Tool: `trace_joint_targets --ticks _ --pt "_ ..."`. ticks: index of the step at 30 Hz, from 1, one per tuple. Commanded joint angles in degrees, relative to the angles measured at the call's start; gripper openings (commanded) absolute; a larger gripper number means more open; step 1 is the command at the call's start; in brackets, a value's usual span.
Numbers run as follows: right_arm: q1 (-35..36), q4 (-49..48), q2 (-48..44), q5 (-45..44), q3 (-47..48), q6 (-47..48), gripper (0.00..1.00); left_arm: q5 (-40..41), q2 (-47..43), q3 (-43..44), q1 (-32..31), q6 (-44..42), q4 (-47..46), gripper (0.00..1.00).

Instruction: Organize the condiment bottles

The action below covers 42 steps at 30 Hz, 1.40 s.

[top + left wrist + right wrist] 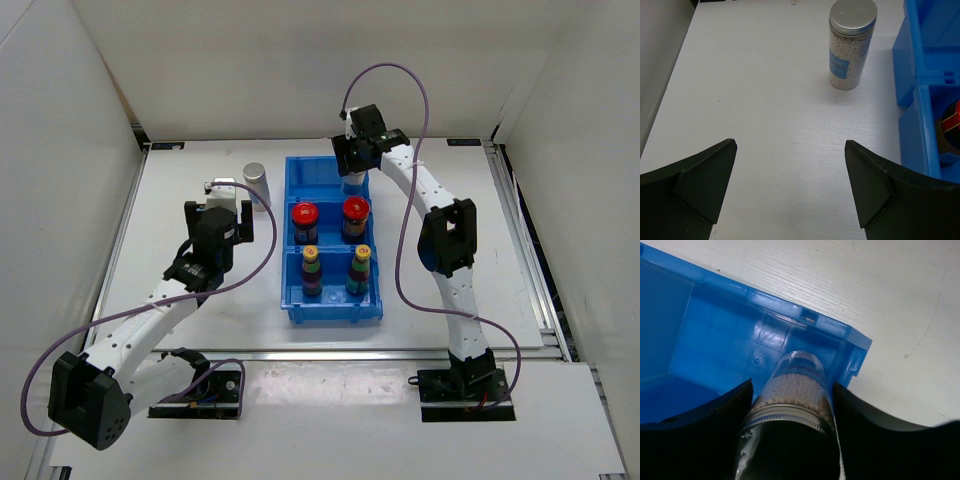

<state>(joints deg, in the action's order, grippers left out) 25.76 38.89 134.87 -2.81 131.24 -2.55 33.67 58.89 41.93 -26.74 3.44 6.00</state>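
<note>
Right fingers clamped on a silver-lidded jar: lid end toward the wrist, long axis running down into the far right corner of the bin, far compartment. Bluish label band near its base, unreadable. Left fingers wide apart over bench. Second jar upright on bench, near bin's left side; blue label, writing too small to read.

Ahead of your left gripper the table lies bare toward 12 o'clock; a silver-topped bottle stands at 1 o'clock, and the blue bin blocks 3 o'clock. Your right gripper, clamped on a second silver-topped bottle, fills the far compartment's corner; 9 o'clock of it is free
</note>
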Motion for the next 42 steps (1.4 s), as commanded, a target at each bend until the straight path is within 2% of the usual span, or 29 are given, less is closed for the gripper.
trace_joint_targets --ticks 1,3,4,9,13,16,21,22,24,29,37,42 --pt "0.26 -4.18 -1.19 0.26 2.18 0.09 0.71 0.78 0.69 1.83 0.20 0.42 0.77 1.00" --pt "0.26 -3.04 -1.19 0.26 3.23 0.09 0.87 0.78 0.70 2.53 0.20 0.95 2.17 1.00" --pt "0.26 -3.04 -1.19 0.26 3.23 0.09 0.99 0.78 1.22 3.15 0.20 0.95 2.17 1.00" --pt "0.26 -3.04 -4.43 -2.46 3.76 -0.44 0.99 -0.62 1.22 4.29 1.51 2.79 5.06 1.00" --pt "0.26 -3.04 -11.98 -3.87 3.24 -1.67 0.99 -2.73 2.45 10.16 4.41 4.99 9.55 1.00" --pt "-0.36 -3.04 -17.96 -5.53 0.87 -1.67 0.99 -5.62 4.73 14.04 7.05 5.00 10.61 1.00" --pt "-1.50 -2.42 -28.41 -5.20 -8.79 -2.90 0.99 -12.39 9.30 20.02 9.52 5.00 11.14 1.00" --pt "-2.02 -3.64 -32.61 -4.23 -14.64 -3.42 0.99 -13.79 11.92 21.07 10.12 5.00 10.44 1.00" --pt "-2.03 -5.14 -37.80 -0.55 -19.95 -4.05 0.99 -16.09 15.62 25.55 10.66 4.20 10.44 1.00" --pt "-2.03 -4.62 -43.80 5.26 -29.18 -5.54 0.99 -22.68 28.63 36.62 12.76 5.35 12.28 1.00" --pt "-2.03 -3.48 -50.84 8.43 -37.89 -4.93 0.99 -21.98 39.62 41.03 12.77 5.17 9.38 1.00" --pt "-2.03 -2.95 -52.77 9.66 -38.52 -4.40 0.99 -21.45 47.26 45.43 12.77 5.69 10.52 1.00"
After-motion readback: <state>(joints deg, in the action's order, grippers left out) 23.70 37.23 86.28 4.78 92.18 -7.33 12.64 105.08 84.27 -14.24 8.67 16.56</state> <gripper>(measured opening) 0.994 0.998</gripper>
